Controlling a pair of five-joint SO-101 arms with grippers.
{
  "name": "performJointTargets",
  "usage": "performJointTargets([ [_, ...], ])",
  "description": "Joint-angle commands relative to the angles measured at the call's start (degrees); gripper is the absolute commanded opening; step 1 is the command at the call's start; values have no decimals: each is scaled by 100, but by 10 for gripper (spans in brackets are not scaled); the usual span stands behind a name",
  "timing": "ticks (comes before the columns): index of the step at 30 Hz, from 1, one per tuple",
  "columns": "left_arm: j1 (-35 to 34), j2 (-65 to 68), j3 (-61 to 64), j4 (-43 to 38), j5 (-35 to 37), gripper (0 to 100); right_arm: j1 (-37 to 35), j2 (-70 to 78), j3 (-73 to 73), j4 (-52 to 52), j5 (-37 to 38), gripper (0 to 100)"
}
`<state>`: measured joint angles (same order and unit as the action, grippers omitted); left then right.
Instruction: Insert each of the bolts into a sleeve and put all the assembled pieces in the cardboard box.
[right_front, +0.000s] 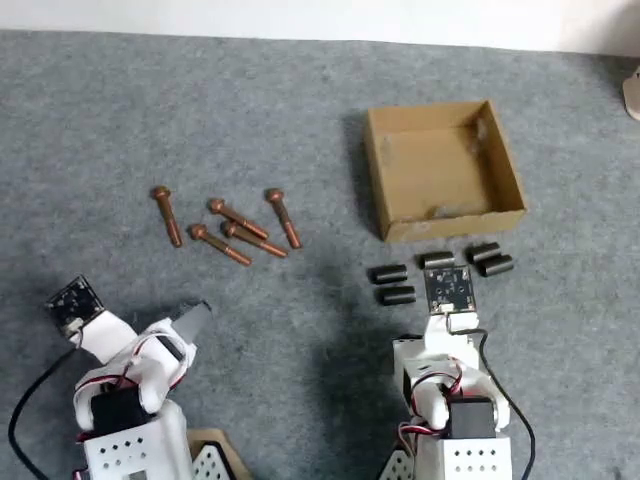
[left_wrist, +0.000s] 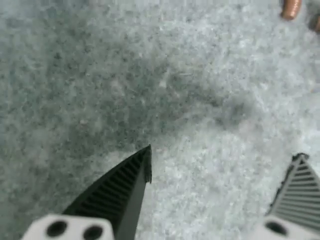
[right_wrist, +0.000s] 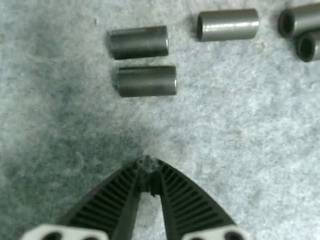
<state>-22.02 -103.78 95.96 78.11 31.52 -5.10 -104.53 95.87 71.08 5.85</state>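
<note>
Several copper bolts (right_front: 238, 228) lie scattered on the grey carpet, left of the open cardboard box (right_front: 385, 200). Several black sleeves (right_front: 392, 284) lie in front of the box. My left gripper (left_wrist: 223, 155) hovers open over bare carpet, nearer the arm's base than the bolts, with nothing between its fingers; the tip of a bolt (left_wrist: 291, 7) shows at the far corner of its view. My right gripper (right_wrist: 148, 163) is shut and empty, its tips a short way from two side-by-side sleeves (right_wrist: 146, 81). Other sleeves (right_wrist: 228, 25) lie beyond them.
The box is empty inside, and its near wall (right_front: 455, 222) stands just behind the sleeves. Both arm bases (right_front: 130, 430) sit at the front edge of the table. Open carpet lies between the bolts and the sleeves.
</note>
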Motion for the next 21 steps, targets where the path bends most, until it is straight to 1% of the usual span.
performJointTargets([
  [1, 145, -75, 31, -9, 9, 383, -31, -48, 593, 22, 26, 5],
  [3, 145, -66, -110, -88, -70, 375, -31, -48, 593, 22, 26, 5],
  [7, 110, -66, -426, -246, -870, 261, -31, -48, 593, 22, 26, 5],
  [11, 101, -66, -629, -967, -1029, 190, -31, -48, 593, 22, 26, 5],
  [14, 101, -57, -699, -1477, -1073, 153, -31, -48, 593, 22, 26, 5],
  [16, 101, -57, -655, -1767, -1380, 133, -31, -48, 593, 22, 26, 5],
  [18, 101, -57, -620, -1934, -1600, 128, -31, -48, 593, 22, 26, 5],
  [21, 101, -57, -585, -2259, -1688, 127, -31, -48, 593, 22, 26, 5],
])
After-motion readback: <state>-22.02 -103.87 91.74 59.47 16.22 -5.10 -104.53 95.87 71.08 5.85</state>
